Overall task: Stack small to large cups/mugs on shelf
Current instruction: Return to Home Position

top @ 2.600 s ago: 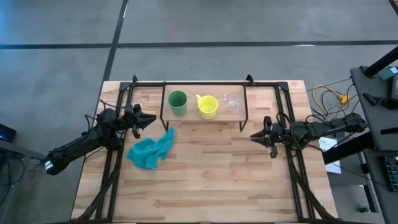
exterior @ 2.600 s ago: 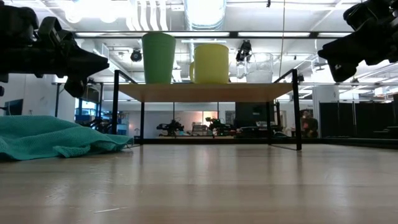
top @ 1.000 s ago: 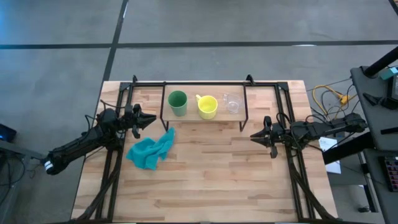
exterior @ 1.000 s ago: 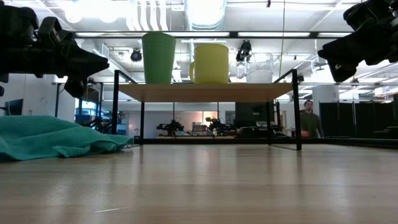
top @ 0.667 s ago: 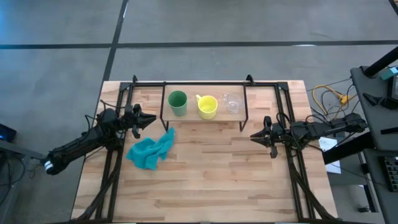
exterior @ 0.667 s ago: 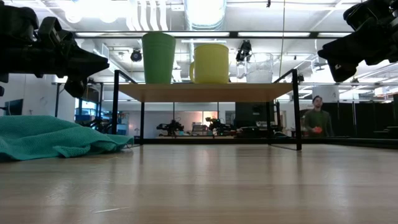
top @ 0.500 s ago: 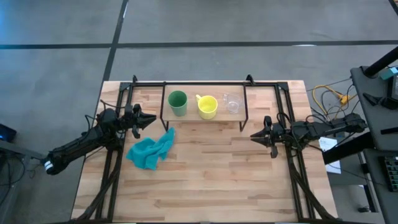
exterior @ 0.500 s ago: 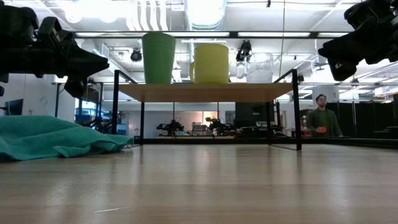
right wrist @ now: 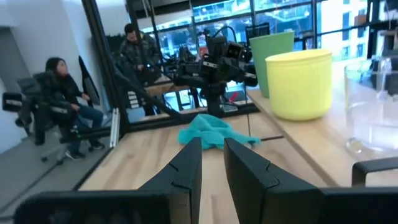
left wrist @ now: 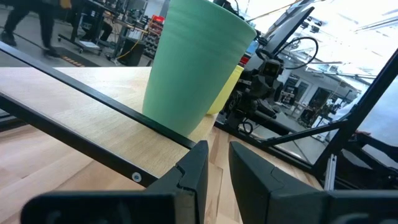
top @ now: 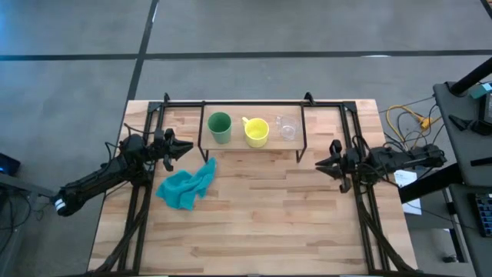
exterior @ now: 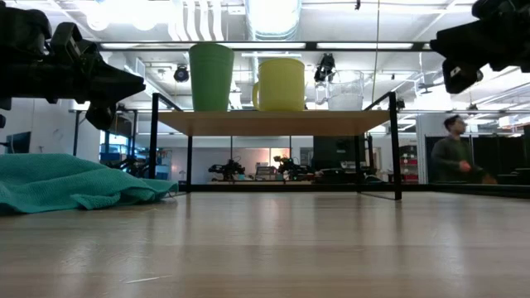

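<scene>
On the shelf [top: 234,145] at the table's far side stand, from left to right, the green cup [top: 220,127], the yellow mug [top: 257,131] and the clear glass cup [top: 287,128], each upright on its base and apart from the others. My left gripper [top: 188,148] hovers left of the shelf, shut and empty, pointing at the green cup [left wrist: 193,74]. My right gripper [top: 318,163] hovers right of the shelf's near right leg, shut and empty. From it I see the glass [right wrist: 373,106], the yellow mug [right wrist: 301,84] and the green cup [right wrist: 270,53].
A crumpled teal cloth [top: 186,186] lies on the table near my left gripper, in front of the shelf's left end. Black frame rails [top: 138,200] run along both table sides. People [right wrist: 62,106] are in the room beyond, and one [exterior: 451,157] is walking.
My right gripper has drawn back a little toward the table's right edge and risen. In the room beyond, a person has walked to the right. The cups and my left gripper have kept still.
</scene>
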`<state>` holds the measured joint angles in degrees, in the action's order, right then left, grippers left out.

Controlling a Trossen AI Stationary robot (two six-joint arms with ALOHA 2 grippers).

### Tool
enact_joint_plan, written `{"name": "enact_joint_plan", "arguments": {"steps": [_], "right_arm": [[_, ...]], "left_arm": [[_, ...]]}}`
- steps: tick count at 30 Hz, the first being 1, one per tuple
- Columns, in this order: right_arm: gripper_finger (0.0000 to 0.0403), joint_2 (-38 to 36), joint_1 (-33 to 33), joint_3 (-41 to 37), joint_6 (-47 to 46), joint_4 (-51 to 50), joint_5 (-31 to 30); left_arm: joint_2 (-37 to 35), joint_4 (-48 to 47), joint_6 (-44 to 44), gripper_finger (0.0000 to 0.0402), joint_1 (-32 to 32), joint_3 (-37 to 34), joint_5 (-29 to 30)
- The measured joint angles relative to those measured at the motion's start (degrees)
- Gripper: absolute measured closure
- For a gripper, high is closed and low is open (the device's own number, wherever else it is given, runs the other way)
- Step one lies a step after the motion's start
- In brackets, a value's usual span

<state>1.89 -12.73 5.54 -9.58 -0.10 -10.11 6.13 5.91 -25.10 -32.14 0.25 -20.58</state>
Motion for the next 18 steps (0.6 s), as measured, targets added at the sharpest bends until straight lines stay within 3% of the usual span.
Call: {"name": "enact_joint_plan", "arguments": {"steps": [18], "right_arm": [[0.0339,0.76,0.00,-0.62,18.82,-2.45,-0.02]], "left_arm": [[0.00,0.00,0.00,0.0351,0.01,0.00,-0.01]]}}
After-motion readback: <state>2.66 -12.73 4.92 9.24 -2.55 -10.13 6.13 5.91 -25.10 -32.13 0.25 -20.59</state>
